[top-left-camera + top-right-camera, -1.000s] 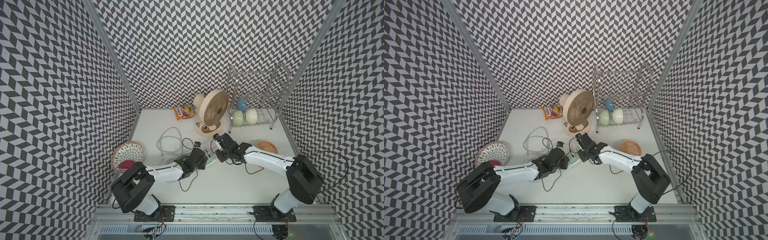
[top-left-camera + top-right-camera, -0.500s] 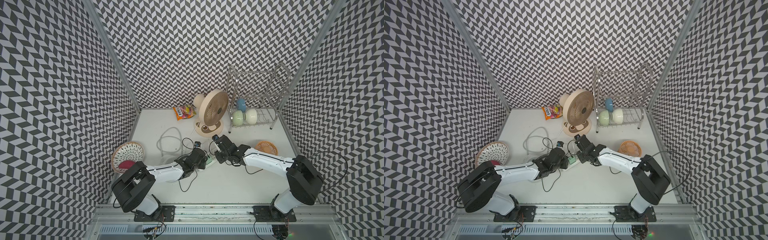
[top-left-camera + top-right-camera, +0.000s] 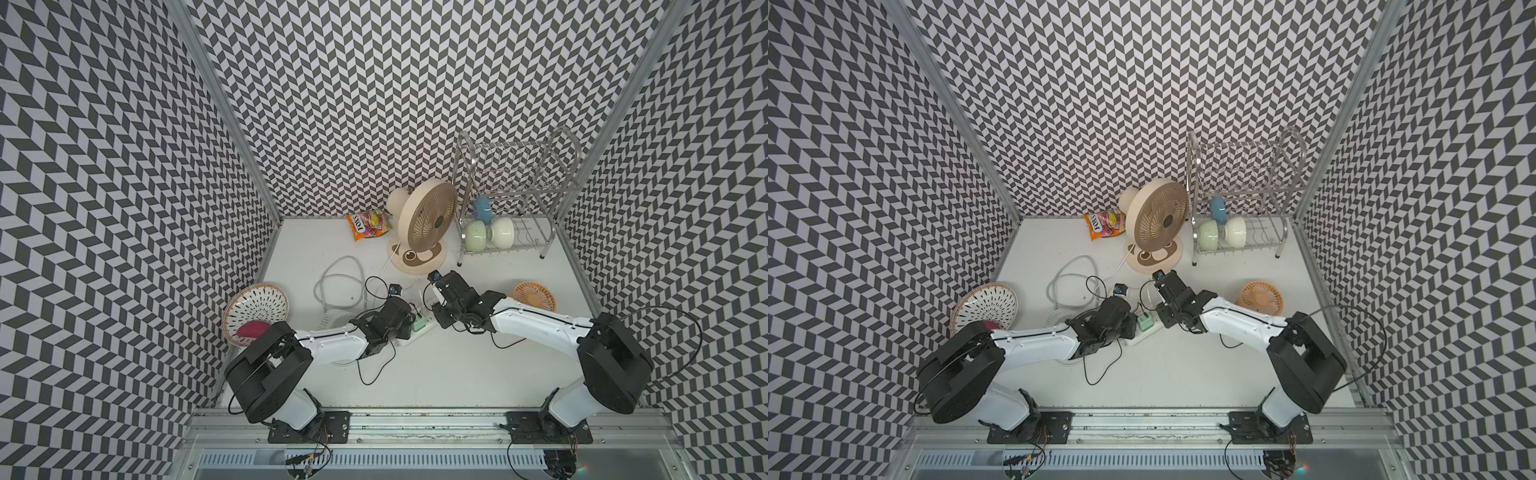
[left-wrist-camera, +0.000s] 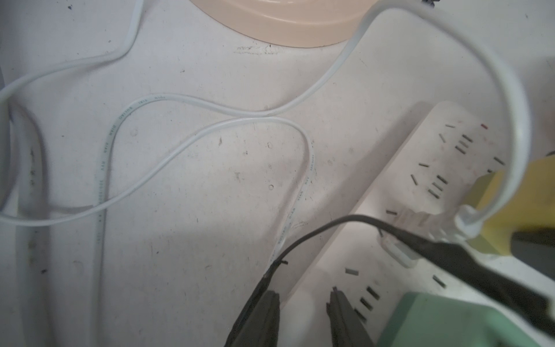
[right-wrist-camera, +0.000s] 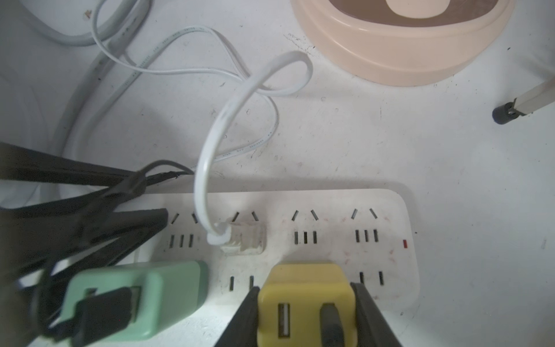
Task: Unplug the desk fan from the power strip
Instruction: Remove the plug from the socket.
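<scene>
Right gripper (image 5: 304, 288): one, jaws clamped on the two sides of one yellow adapter (image 5: 303, 306), which is seated in the power strip (image 5: 330, 258). Left gripper (image 4: 303, 294): one, jaws slightly apart and closed on nothing, one fingertip over the strip and the other over the table beside its long edge. Power strip: one, white, flat on the table between the two arms, near the base of the beige fan (image 3: 428, 220). Plugs seated in it: three, namely the yellow adapter, one green adapter (image 5: 168, 288) and one translucent white plug (image 5: 244, 237) with a flat white cord (image 5: 210, 144) looping upward. Thick white cord (image 5: 93, 75): one, curving away behind. Fans: two, the beige one upright and one orange fan (image 3: 533, 296) lying flat. Dish rack (image 3: 515, 143): one, holding three bowls. Snack bag (image 3: 368, 219): one. Woven dish (image 3: 255, 305): one.
</scene>
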You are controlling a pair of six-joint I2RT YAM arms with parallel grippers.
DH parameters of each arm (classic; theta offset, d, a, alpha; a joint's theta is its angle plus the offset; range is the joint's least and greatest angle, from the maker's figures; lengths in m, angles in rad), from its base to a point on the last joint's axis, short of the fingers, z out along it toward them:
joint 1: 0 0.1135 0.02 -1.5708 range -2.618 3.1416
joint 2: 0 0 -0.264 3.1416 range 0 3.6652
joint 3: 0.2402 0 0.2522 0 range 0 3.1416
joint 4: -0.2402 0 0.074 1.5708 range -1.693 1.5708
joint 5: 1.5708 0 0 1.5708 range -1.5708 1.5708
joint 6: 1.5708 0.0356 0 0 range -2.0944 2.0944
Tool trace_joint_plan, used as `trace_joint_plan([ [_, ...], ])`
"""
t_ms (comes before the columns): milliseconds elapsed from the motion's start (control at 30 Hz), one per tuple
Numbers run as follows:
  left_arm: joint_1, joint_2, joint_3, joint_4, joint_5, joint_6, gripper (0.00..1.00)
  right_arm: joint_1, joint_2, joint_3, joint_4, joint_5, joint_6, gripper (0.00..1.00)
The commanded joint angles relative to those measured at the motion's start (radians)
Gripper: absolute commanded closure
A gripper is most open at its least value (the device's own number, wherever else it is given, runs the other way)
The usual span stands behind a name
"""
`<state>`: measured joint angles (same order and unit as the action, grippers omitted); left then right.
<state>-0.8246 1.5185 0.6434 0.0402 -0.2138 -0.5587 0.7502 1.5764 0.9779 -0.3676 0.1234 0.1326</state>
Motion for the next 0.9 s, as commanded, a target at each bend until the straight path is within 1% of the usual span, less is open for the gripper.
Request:
trace_joint_plan([
  [0,-0.018,0.043,-0.030,-0.136,0.067,0.003,0.66,-0.042,-0.042,0.022,0.146,-0.020,0.046,0.99],
  [33,-0.019,0.044,-0.028,-0.136,0.068,0.002,0.66,-0.029,-0.028,0.041,0.120,0.000,0.032,0.99],
  [133,-0.019,0.052,-0.023,-0.136,0.071,0.005,0.66,0.057,-0.008,0.071,0.097,0.087,-0.029,0.99],
  [167,-0.019,0.056,-0.021,-0.136,0.071,0.006,0.66,0.062,-0.017,0.066,0.112,0.055,-0.030,0.99],
  [233,-0.022,0.057,-0.018,-0.137,0.069,0.006,0.66,0.041,-0.054,0.026,0.175,0.027,0.016,0.99],
  [267,-0.021,0.054,-0.018,-0.140,0.066,0.006,0.67,0.030,-0.064,0.006,0.193,0.039,0.038,0.99],
  [300,-0.021,0.049,-0.019,-0.141,0.062,0.005,0.66,0.025,-0.063,-0.002,0.196,0.070,0.046,0.99],
  [367,-0.023,0.033,-0.026,-0.140,0.053,0.001,0.66,0.027,-0.040,0.022,0.149,0.093,0.031,1.00],
  [433,-0.022,0.021,-0.033,-0.135,0.049,0.000,0.67,0.028,-0.023,0.039,0.125,0.079,0.025,1.00],
  [500,-0.022,0.014,-0.032,-0.131,0.047,-0.001,0.67,0.024,-0.036,0.021,0.148,0.087,0.040,1.00],
  [567,-0.023,0.003,-0.032,-0.126,0.043,-0.004,0.66,-0.003,-0.054,0.010,0.152,0.086,0.068,1.00],
  [667,-0.025,-0.048,-0.039,-0.106,0.032,-0.006,0.66,-0.091,-0.082,0.012,0.116,0.071,0.118,1.00],
  [767,-0.031,-0.134,-0.054,-0.064,0.015,0.000,0.65,-0.178,-0.096,0.017,0.040,0.112,0.133,1.00],
  [867,-0.043,-0.215,-0.064,-0.011,-0.004,0.015,0.64,-0.229,-0.084,0.019,-0.051,0.173,0.124,1.00],
])
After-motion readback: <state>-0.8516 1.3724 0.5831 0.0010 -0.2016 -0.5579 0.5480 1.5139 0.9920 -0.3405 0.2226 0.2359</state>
